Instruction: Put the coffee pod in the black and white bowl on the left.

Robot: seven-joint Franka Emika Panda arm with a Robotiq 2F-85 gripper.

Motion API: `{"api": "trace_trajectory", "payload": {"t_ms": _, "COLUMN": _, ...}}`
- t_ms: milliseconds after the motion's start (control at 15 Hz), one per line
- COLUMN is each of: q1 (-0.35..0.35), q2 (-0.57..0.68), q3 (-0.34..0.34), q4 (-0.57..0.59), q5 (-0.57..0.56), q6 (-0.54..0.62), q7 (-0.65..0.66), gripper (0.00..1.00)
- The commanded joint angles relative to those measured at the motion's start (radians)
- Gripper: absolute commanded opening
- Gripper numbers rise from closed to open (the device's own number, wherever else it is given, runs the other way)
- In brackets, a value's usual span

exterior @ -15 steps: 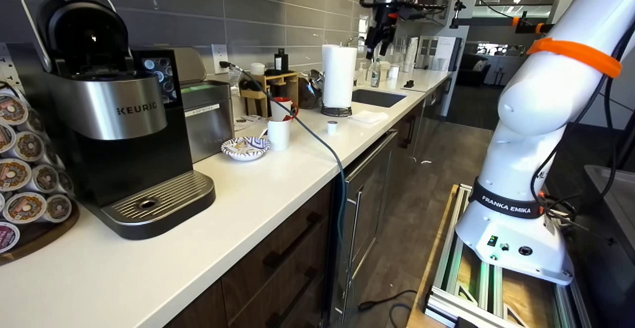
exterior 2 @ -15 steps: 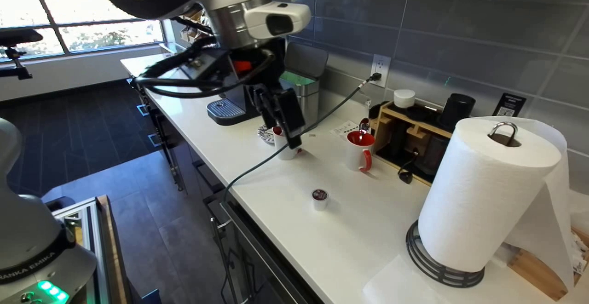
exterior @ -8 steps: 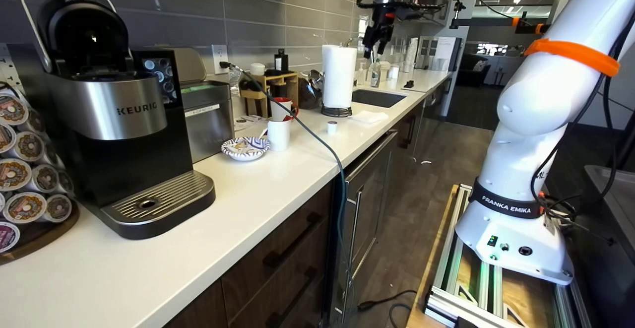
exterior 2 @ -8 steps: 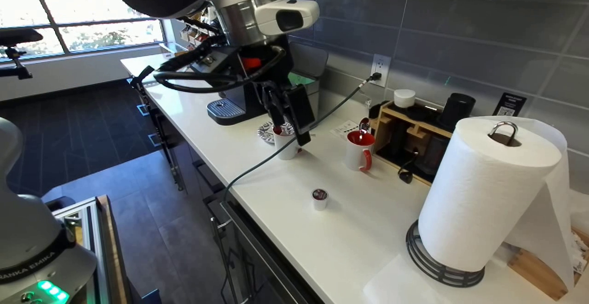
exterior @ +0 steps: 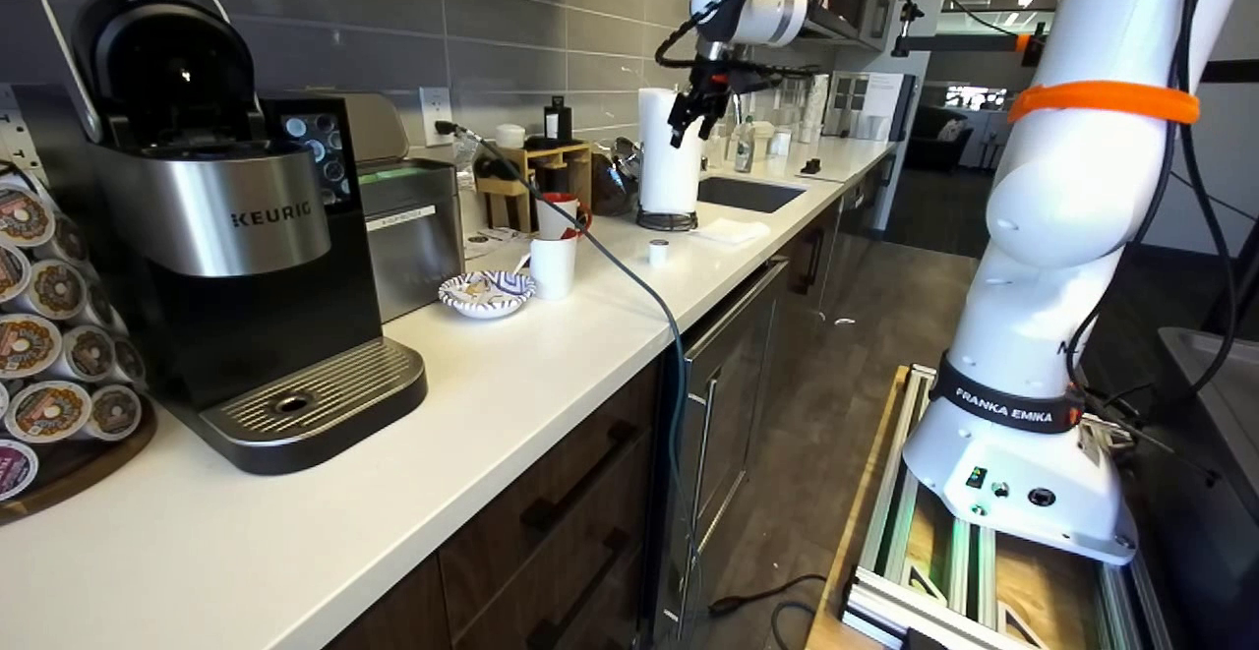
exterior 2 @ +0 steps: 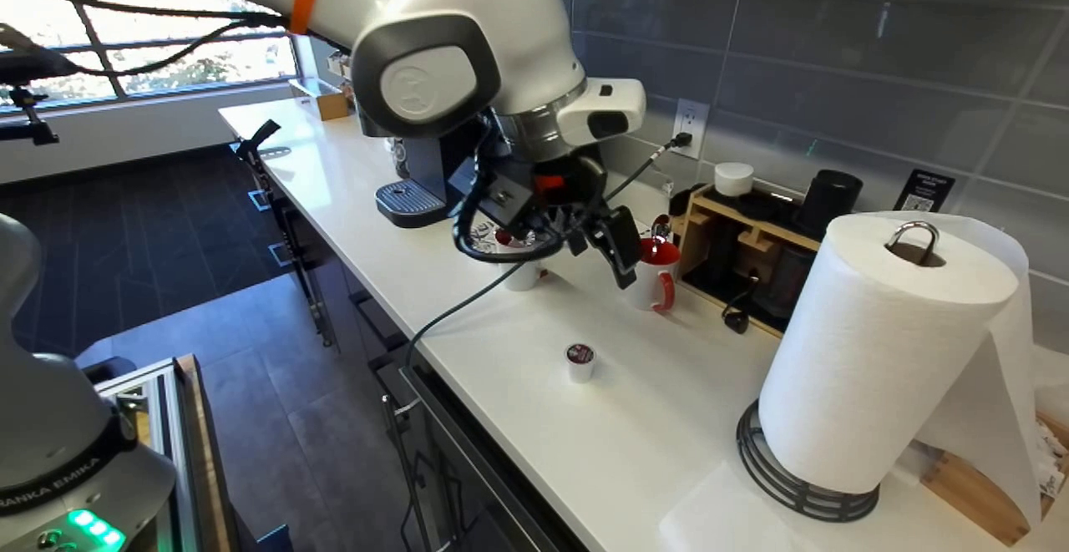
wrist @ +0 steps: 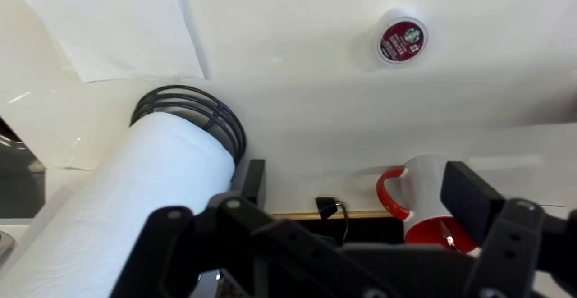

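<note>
- My hand point(wrist: 356, 178) gapes, empty.
- Coffee pod point(wrist: 401, 41) stands on the worktop point(wrist: 306, 86), near one o'clock from me, wrist view.
- Descending before realigning, I could tip the red-handled mug point(wrist: 423, 185) at three o'clock.

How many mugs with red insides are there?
2: a white mug beside the white patterned round bowl; a white, red-handled mug near the wooden rack. Others may be hidden.
</note>
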Motion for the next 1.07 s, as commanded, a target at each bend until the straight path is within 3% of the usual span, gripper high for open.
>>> {"api": "trace_trajectory", "payload": {"t_ms": 0, "q1": -0.024, "q2": 0.178, "q3": 0.066, "q4": 0.130, "q5": 0.200, "q6": -0.001, "q7": -0.137, "gripper": 1.00}}
{"api": "trace_trajectory", "payload": {"t_ms": 267, "q1": -0.098, "q2": 0.293, "q3": 0.164, "q4": 0.218, "q5": 0.335, "q6": -0.090, "q7": -0.233, "gripper": 1.00}}
{"api": "trace_trajectory", "payload": {"t_ms": 600, "q1": -0.138, "q2": 0.350, "q3": 0.198, "q4": 0.222, "q5": 0.312, "q6": -0.207, "q7": -0.178, "gripper": 1.00}}
{"api": "trace_trajectory", "payload": {"t_ms": 733, "q1": -0.131, "q2": 0.326, "q3": 0.185, "q4": 0.201, "q5": 0.271, "q6": -0.222, "q7": -0.127, "gripper": 1.00}}
{"api": "trace_trajectory", "payload": {"t_ms": 1000, "q1": -0.141, "q2": 0.340, "q3": 0.199, "q4": 0.214, "q5": 0.286, "q6": -0.190, "q7": -0.144, "gripper": 1.00}}
